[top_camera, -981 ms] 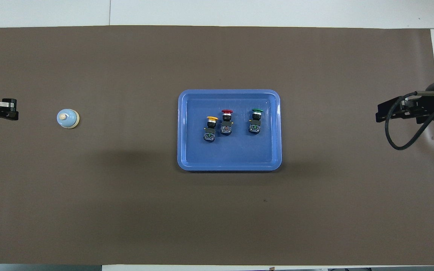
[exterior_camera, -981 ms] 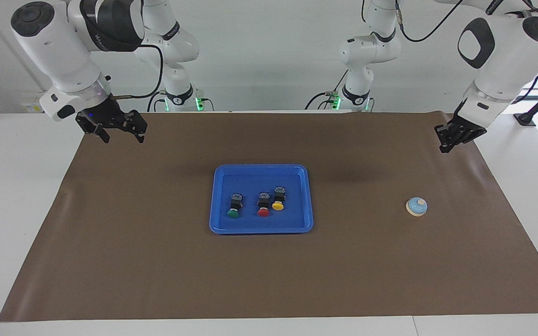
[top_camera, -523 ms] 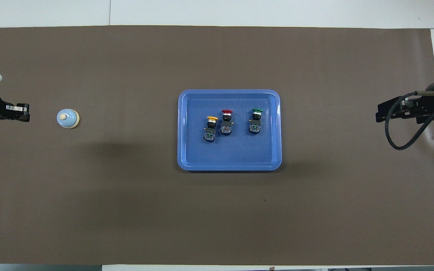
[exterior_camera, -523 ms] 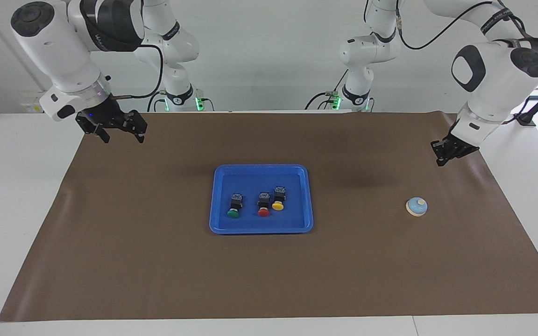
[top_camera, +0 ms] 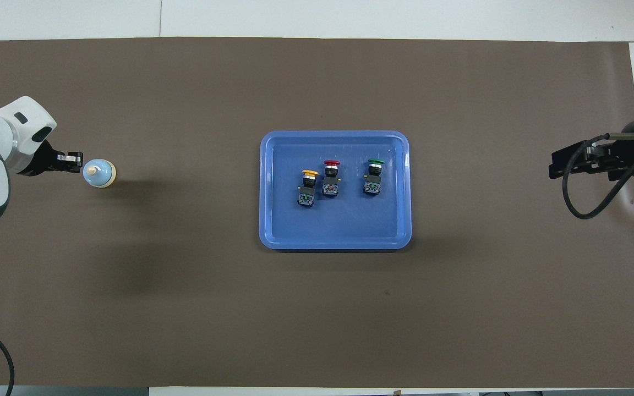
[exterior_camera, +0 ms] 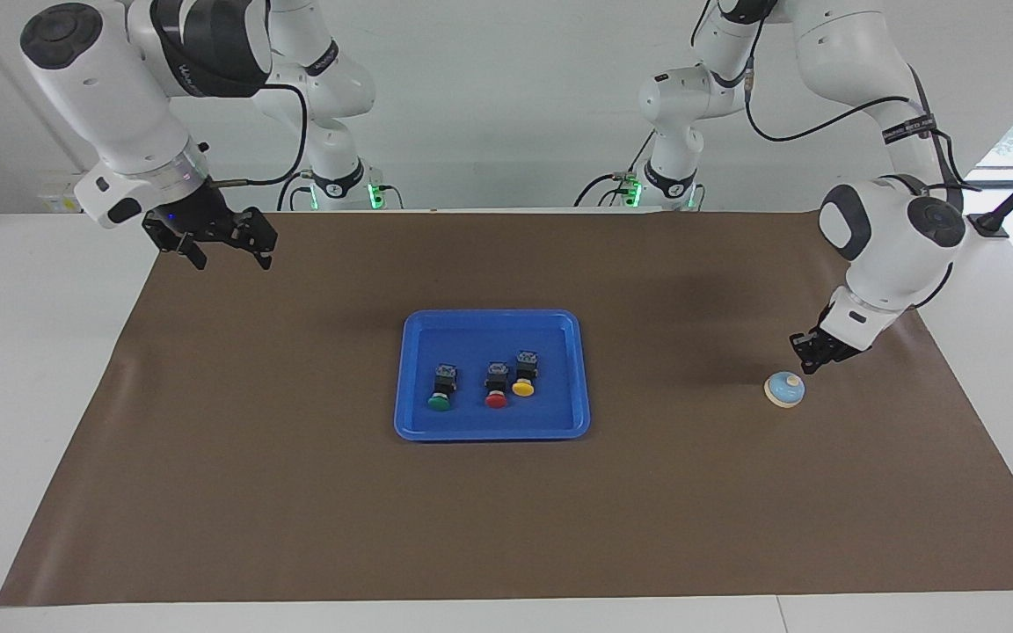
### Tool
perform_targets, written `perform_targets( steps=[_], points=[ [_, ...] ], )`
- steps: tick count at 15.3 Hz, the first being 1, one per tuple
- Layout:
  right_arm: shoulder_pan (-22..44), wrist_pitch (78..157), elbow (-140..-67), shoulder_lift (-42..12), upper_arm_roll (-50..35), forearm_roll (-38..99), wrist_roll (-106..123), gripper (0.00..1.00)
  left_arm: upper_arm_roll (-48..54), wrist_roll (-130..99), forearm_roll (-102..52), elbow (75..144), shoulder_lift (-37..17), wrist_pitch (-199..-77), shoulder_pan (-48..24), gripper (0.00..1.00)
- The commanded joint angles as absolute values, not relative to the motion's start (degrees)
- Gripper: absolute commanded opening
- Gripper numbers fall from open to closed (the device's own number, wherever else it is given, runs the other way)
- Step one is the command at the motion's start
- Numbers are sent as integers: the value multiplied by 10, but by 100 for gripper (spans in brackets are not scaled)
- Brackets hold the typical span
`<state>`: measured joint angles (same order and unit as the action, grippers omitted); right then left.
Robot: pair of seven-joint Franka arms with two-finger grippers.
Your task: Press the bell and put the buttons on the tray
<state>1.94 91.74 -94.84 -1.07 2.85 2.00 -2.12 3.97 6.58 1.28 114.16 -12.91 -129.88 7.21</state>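
The light-blue bell [exterior_camera: 784,389] [top_camera: 99,173] stands on the brown mat toward the left arm's end of the table. My left gripper [exterior_camera: 807,353] [top_camera: 74,160] hangs low just beside and above the bell, fingers together, apparently not touching it. The blue tray [exterior_camera: 489,315] [top_camera: 333,135] lies at the middle of the mat. In it lie the green button [exterior_camera: 440,391] [top_camera: 373,177], the red button [exterior_camera: 496,387] [top_camera: 331,179] and the yellow button [exterior_camera: 524,376] [top_camera: 307,187]. My right gripper [exterior_camera: 229,249] [top_camera: 562,165] waits open and empty, raised over the mat's edge at the right arm's end.
The brown mat [exterior_camera: 295,510] covers most of the white table. A black cable [top_camera: 575,192] loops from the right arm's wrist.
My left gripper has come down and moved a little toward the tray, to just beside the bell. The right arm, the tray and the buttons have not moved.
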Motion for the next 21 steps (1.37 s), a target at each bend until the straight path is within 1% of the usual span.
perform_targets(
  steps=[1,4,6,7,8,9,10,11,12,13,17,19,21],
  points=[
    [13,929,-967,5,25,17,-10,100,39,70,13,1180,-126,-1345,70,0],
    [13,929,-967,5,25,16,-10,100,39,72,14,1183,-146,-1347,65,0],
    [13,929,-967,5,25,17,-10,100,38,75,14,1166,-144,-1325,67,0],
    [13,929,-967,5,25,17,-10,100,37,75,14,1143,-141,-1291,66,0],
    [13,929,-967,5,25,16,-10,100,38,75,14,1106,-138,-1232,67,0],
    [13,929,-967,5,25,17,-10,100,38,75,14,1035,-135,-1130,64,0],
    [13,929,-967,5,25,16,-10,100,41,75,14,994,-133,-1069,64,21],
    [13,929,-967,5,25,17,-10,100,42,70,14,976,-123,-1036,58,50],
    [13,929,-967,5,25,17,-10,100,42,69,14,973,-108,-1022,52,94],
    [13,929,-967,5,25,16,-10,100,42,66,14,976,-93,-1018,45,100],
    [13,929,-967,5,25,16,-10,100,42,53,14,978,-23,-960,47,100],
    [13,929,-967,5,25,17,-10,100,42,53,14,969,-5,-925,44,100],
    [13,929,-967,5,25,16,-10,100,44,47,10,947,1,-896,41,100]
  ],
)
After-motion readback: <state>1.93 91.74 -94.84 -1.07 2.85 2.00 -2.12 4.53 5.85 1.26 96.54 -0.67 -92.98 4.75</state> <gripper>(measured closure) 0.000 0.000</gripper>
